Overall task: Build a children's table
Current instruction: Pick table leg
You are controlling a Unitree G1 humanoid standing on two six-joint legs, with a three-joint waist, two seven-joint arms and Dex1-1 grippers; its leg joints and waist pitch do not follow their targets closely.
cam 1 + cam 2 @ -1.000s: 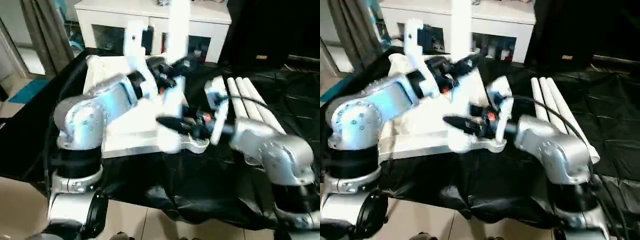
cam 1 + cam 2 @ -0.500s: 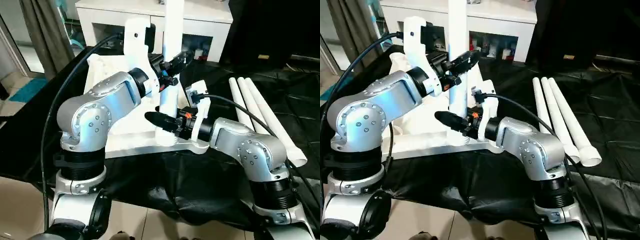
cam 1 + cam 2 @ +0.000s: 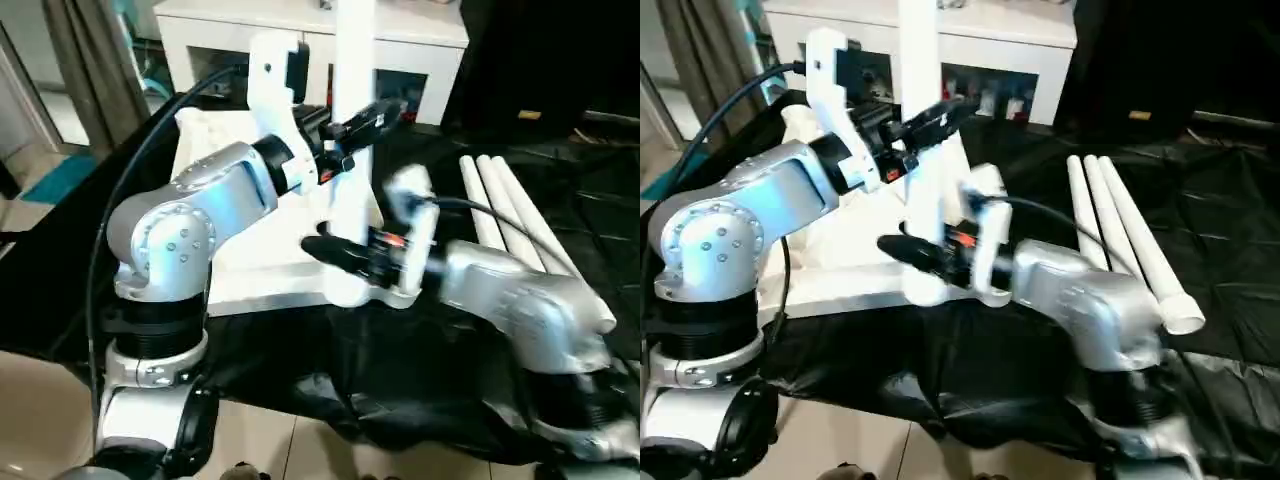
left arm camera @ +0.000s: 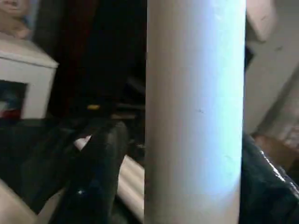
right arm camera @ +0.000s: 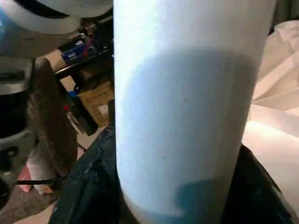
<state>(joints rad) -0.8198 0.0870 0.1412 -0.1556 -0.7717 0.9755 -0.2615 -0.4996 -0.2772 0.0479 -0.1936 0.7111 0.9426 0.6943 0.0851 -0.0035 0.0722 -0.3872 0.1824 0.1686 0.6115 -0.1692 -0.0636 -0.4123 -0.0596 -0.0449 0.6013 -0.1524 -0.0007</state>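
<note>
left tool [image 3: 368,118]: set against the upper part of the upright leg [image 3: 352,150], one black finger on each side of the tube, as the left wrist view confirms with the leg [image 4: 194,112] between the dark fingers [image 4: 93,182]. whether it clamps the tube or merely brackets it cannot be told.

table top [image 3: 250,255]: lies flat, white, on the black sheet [image 3: 400,370] below the left tool and just behind the right tool. the upright leg stands at its near edge, close to a corner socket.

right tool [image 3: 335,255]: wrapped round the lower end of the upright leg, directly beneath the left tool; the tube [image 5: 187,116] sits between its fingers in the right wrist view. a firm grip cannot be confirmed.

three spare legs [image 3: 520,230]: side by side on the black sheet, well to the right of both tools.

white cabinet [image 3: 400,40]: beyond the tools, behind the leg.
</note>
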